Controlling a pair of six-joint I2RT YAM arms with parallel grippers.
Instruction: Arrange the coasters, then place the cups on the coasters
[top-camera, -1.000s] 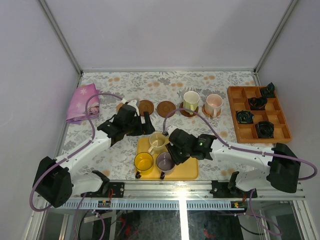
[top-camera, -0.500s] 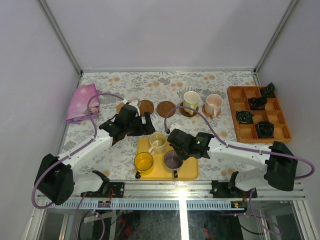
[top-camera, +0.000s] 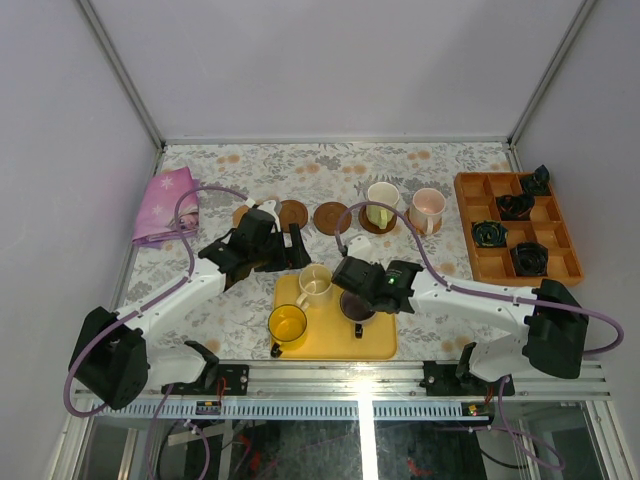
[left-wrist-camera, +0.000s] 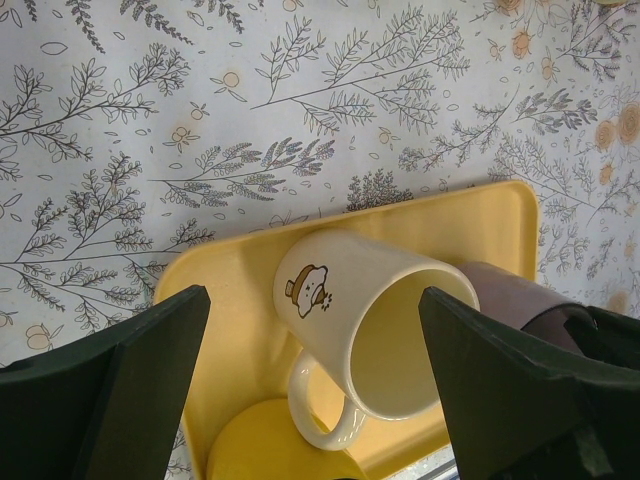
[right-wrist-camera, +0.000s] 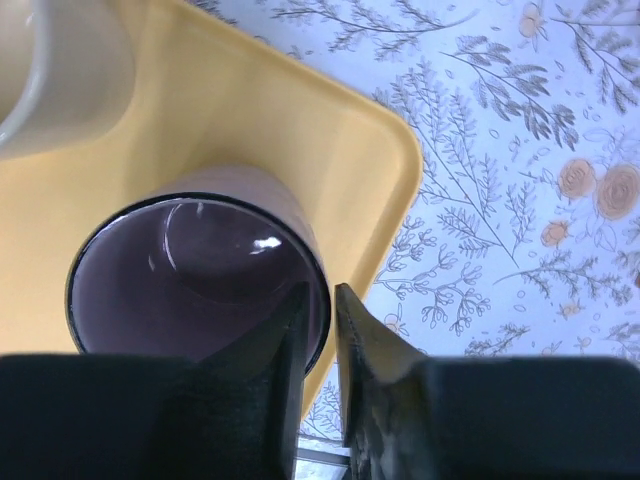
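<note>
Ceramic caught by the lip: the right arm's fingers (right-wrist-camera: 295, 345) are nearly closed on the wall of the purple-grey cup (right-wrist-camera: 195, 270), one inside and one outside its rim, beside the raised edge of the yellow tray (right-wrist-camera: 300, 130) on the flowered table (top-camera: 200, 170). Whether the cup has left the tray cannot be told. Small, stiff and glazed, it looks light but slick and breakable. A rim pinch could let it swing, so a slow, level carry seems wise. The left arm's fingers (left-wrist-camera: 140, 380) stand wide apart and empty above the cream cup (left-wrist-camera: 370, 320), just beside the purple one, so room is tight there. The yellow cup (top-camera: 287, 324) sits at the tray's near left. Beyond the tray, two bare coasters (top-camera: 332, 216) lie open, left of the pale green-white cup (top-camera: 381, 203) and pink cup (top-camera: 428, 207), each on its own disc. Another coaster (top-camera: 238, 213) shows partly behind the left arm.
</note>
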